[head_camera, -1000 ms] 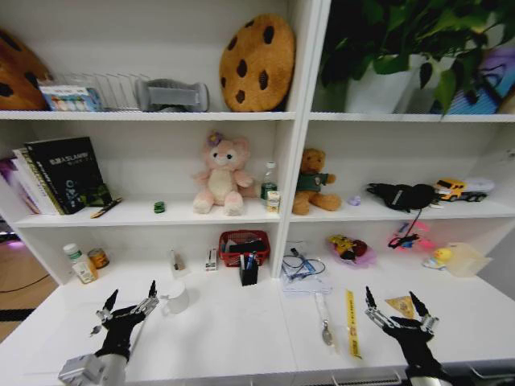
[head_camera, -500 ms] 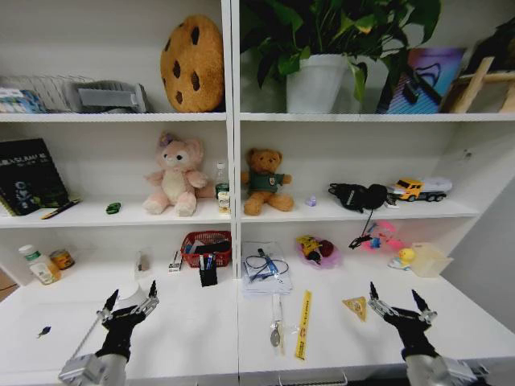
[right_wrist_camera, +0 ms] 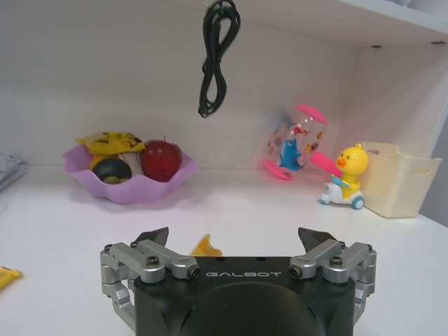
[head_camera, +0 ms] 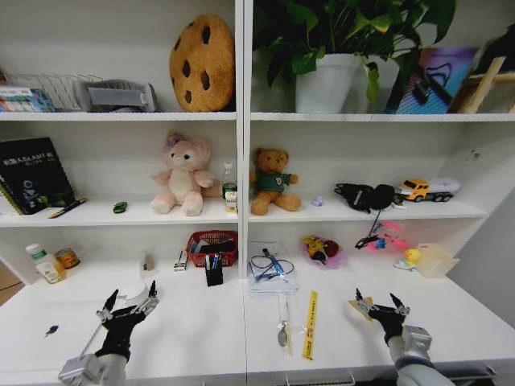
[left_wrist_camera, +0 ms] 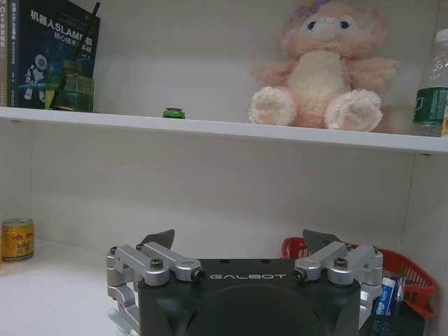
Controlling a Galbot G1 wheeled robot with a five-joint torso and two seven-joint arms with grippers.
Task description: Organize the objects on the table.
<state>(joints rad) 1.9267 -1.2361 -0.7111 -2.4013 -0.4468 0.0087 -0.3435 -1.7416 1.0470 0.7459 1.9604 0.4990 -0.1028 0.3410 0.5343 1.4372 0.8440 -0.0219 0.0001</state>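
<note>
Sweeping from the left end of the white table (head_camera: 201,338), a small dark item (head_camera: 51,330) was seen lying on the bare top, well apart from either gripper. The left gripper (head_camera: 129,301) was held high over the near left part of the table, its fingers (head_camera: 109,302) spread wide with nothing between them; in the left wrist view the same gripper (left_wrist_camera: 238,241) was seen with both fingertips parted and empty. Just beyond its fingers a white cup (head_camera: 133,289) stood on the table. On the shelf above, a tiny green toy car (head_camera: 120,207) was parked, seen again in the left wrist view (left_wrist_camera: 173,113) beside a pink plush rabbit (left_wrist_camera: 323,66). Farther right, a black pen holder (head_camera: 213,270) with blue pens stood in front of a red mesh basket (head_camera: 211,241). Past the shelf divider, a spoon (head_camera: 282,330) and a yellow ruler (head_camera: 310,324) lay side by side on the table. The right gripper (head_camera: 376,301) was held low near the right front, fingers likewise open and empty. A small yellow triangular piece (head_camera: 356,304) lay just beside its left fingertip, and in the right wrist view this piece (right_wrist_camera: 205,247) was seen on the table just ahead of the gripper (right_wrist_camera: 238,241), nearer the left finger, not enclosed.
</note>
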